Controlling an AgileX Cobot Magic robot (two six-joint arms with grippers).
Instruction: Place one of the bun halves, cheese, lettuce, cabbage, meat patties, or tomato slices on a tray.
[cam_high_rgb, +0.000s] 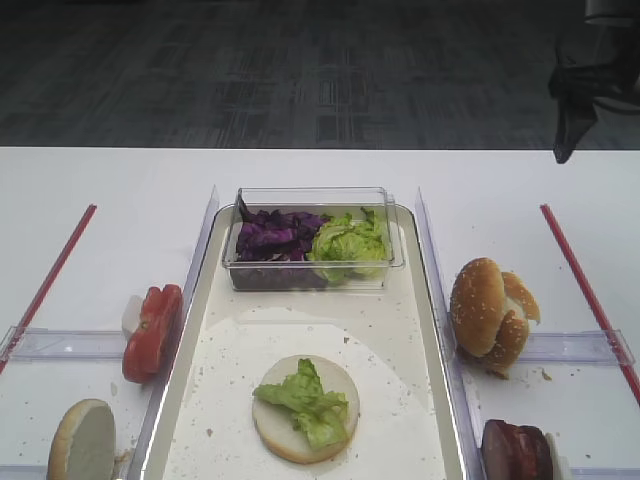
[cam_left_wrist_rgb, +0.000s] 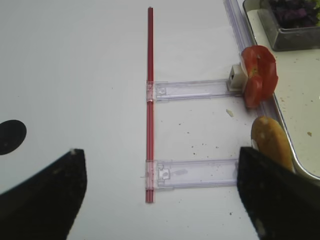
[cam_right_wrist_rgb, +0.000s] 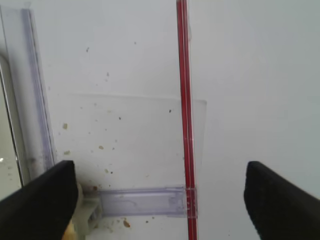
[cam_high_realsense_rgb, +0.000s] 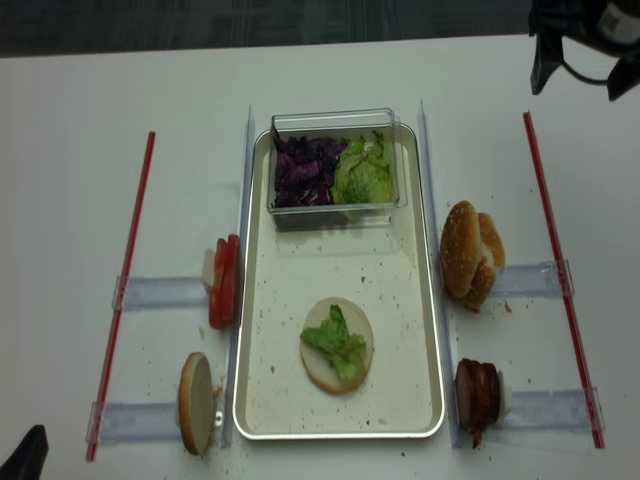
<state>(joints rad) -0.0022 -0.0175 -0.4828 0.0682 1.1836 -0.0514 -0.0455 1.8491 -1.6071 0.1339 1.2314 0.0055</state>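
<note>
On the cream tray (cam_high_rgb: 425, 300) a bun half (cam_high_rgb: 305, 408) lies cut face up with a lettuce (cam_high_rgb: 303, 400) piece on it. A clear tub (cam_high_rgb: 312, 262) at the tray's far end holds purple cabbage (cam_high_rgb: 272, 238) and more lettuce. Tomato slices (cam_high_rgb: 152, 333) and another bun half (cam_high_rgb: 82, 440) stand left of the tray, sesame buns (cam_high_rgb: 490, 310) and meat patties (cam_high_rgb: 517, 452) right of it. No cheese is in view. My left gripper (cam_left_wrist_rgb: 160, 200) is open over bare table left of the tomato slices (cam_left_wrist_rgb: 259, 75). My right gripper (cam_right_wrist_rgb: 160, 200) is open and empty at the far right (cam_high_realsense_rgb: 578, 70).
Red strips (cam_high_rgb: 50, 278) (cam_high_rgb: 585, 290) run along both sides of the table, joined to clear plastic holders (cam_left_wrist_rgb: 192, 89) (cam_right_wrist_rgb: 145, 202) that carry the ingredients. Clear dividers flank the tray. Crumbs dot the tray and the table. A black dot (cam_left_wrist_rgb: 10, 136) marks the table at far left.
</note>
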